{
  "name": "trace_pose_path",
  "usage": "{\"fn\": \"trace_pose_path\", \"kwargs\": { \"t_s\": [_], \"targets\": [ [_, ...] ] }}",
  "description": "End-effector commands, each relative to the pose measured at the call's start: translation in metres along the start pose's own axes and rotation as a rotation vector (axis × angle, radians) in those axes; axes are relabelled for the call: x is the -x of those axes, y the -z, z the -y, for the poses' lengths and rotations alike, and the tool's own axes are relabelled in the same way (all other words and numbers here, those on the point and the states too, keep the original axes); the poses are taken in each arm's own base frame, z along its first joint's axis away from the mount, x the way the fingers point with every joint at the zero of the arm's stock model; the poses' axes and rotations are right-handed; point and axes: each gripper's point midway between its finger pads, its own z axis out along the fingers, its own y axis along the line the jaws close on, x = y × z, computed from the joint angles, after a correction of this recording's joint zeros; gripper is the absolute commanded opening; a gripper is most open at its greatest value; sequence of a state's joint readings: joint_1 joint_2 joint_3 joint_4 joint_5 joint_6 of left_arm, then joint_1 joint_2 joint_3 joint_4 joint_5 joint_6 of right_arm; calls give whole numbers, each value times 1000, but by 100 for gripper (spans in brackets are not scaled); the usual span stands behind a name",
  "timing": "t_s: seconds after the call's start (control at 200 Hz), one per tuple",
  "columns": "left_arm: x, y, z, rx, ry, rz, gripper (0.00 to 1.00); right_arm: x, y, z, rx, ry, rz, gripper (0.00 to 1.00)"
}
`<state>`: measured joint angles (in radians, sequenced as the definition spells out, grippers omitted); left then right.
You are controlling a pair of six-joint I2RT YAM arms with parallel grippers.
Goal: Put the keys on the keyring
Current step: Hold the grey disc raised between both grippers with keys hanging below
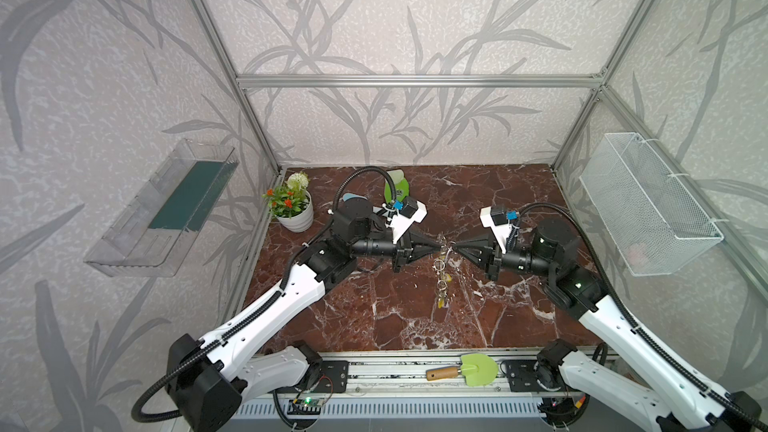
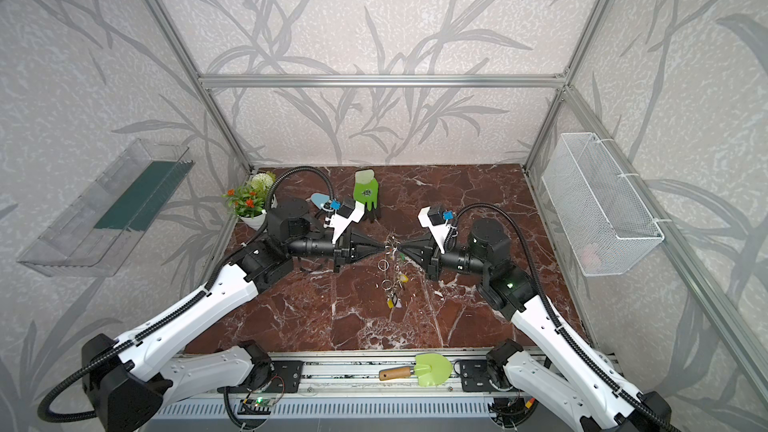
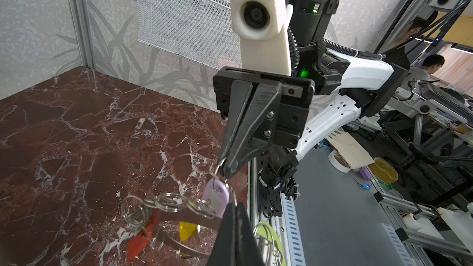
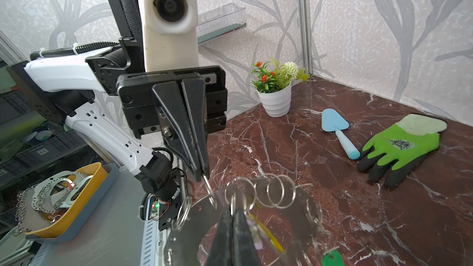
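Both hands are meeting tip to tip in mid-air above the middle of the desk (image 1: 374, 309). The keyring (image 4: 298, 211) is hanging between and below them, clear of the marble-patterned top.

The left hand (image 4: 202, 174) is pinching fully closed on a thin wire loop at the keyring's rim. The flat grey disc is dangling from there, with its long span running downward. The right hand (image 3: 225, 168) is also clamping tight, nipping the small split ring of the lilac key (image 3: 216, 198). That key's tag is drooping just beside the left hand's tips.

The coming move is likely hinging on this one closeness: the lilac key's ring is sitting right against the rim loops, on the right hand's side. I cannot tell whether it is already threading through one. The right hand is carrying the key, so it is probably the one doing the feeding.

The disc is looking like thin, stiff, shiny sheet metal with an open centre. The loops are springy wire and apt to swing and tangle. The tags are smooth oblong plastic. A yellow key (image 3: 188, 230), a red key (image 3: 139, 241) and a green key (image 4: 331, 258) appear to be hanging from other loops.
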<state>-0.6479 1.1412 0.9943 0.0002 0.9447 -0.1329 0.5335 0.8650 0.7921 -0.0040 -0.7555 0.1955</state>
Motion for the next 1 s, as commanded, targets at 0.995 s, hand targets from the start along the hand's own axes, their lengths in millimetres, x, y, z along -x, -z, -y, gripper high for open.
{"fn": "trace_pose_path", "kwargs": {
  "t_s": [0.995],
  "targets": [
    [25, 6, 4, 39, -69, 56, 0, 5, 4, -25, 88, 25, 32, 0]
  ]
}}
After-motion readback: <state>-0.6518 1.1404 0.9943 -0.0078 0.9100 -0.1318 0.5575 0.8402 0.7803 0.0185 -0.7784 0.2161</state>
